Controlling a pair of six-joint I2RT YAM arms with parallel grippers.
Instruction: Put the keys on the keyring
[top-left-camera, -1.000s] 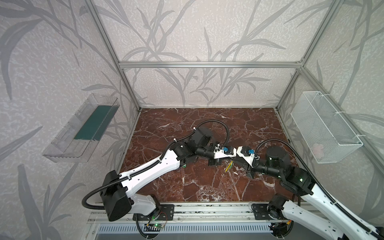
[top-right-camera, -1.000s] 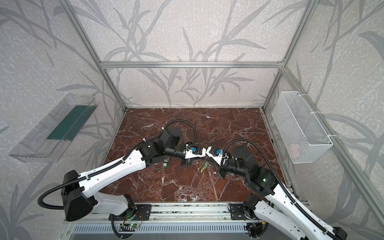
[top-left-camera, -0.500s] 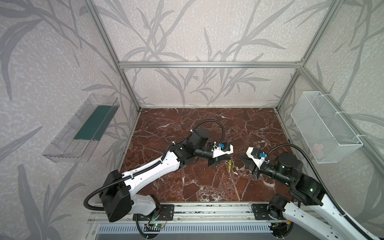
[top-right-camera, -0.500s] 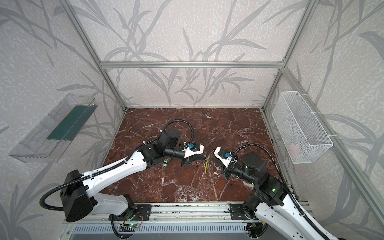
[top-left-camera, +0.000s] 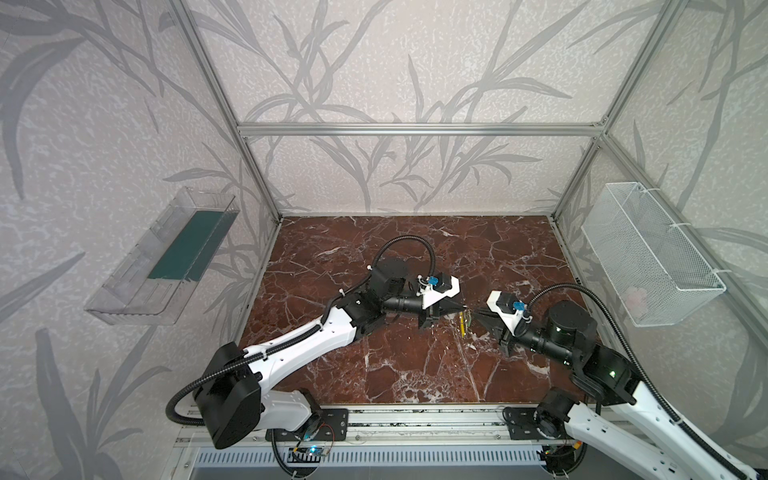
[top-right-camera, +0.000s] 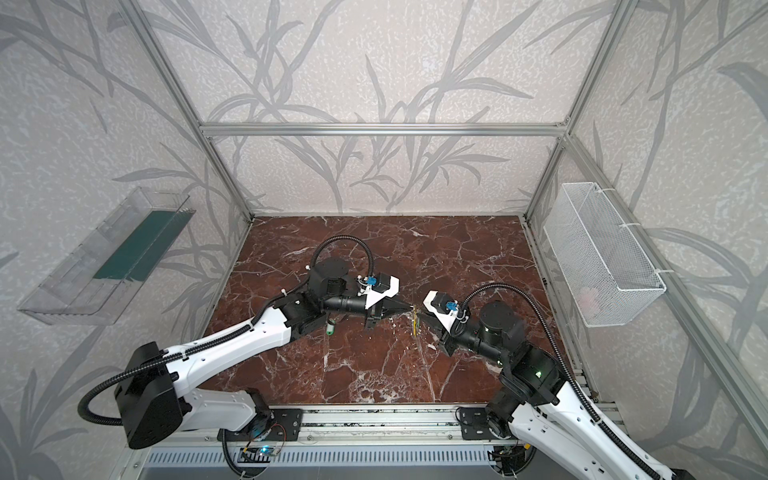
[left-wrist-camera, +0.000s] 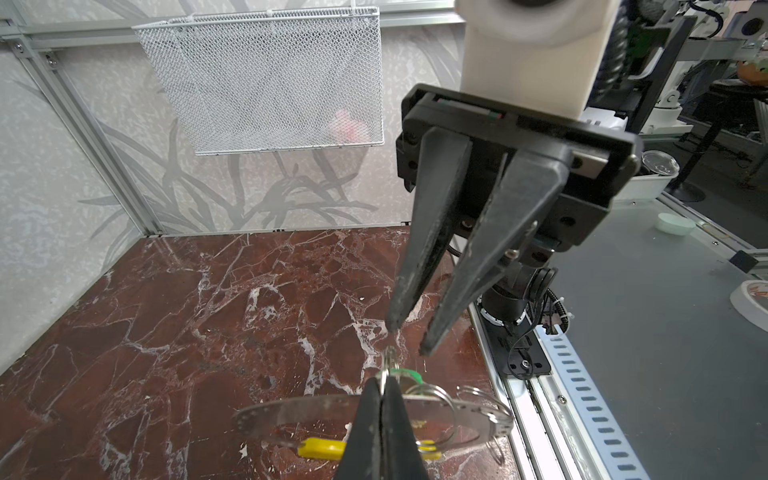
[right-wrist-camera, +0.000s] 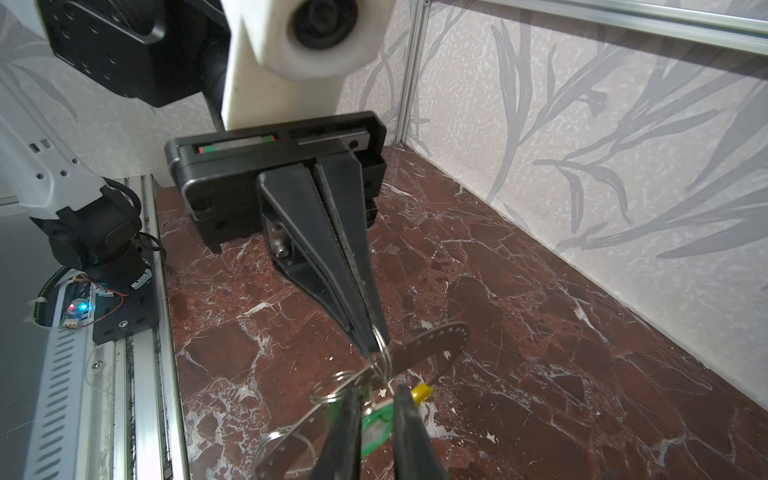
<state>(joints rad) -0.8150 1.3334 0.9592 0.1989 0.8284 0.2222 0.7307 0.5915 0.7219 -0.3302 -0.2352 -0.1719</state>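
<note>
Counting two claws. Left claw (right-wrist-camera: 371, 347) pressed together on a wire ring (left-wrist-camera: 389, 361), one keyring (left-wrist-camera: 291, 411) hanging from it clear of the tabletop (top-left-camera: 395, 374), yellow sleeve (left-wrist-camera: 322, 449) on its band. Right claw (left-wrist-camera: 407, 340) parted, gripping nothing, tips just short of that ring. Two green tags: one tag (right-wrist-camera: 376, 432) dangling at the keyring, second tag (top-right-camera: 329, 329) lying on the tabletop under the left arm. Red-brown marble, white-veined. Leaf-print walls, metal frame; one mesh basket (top-left-camera: 648, 257) right, one clear tray (top-left-camera: 124, 291) left.
</note>
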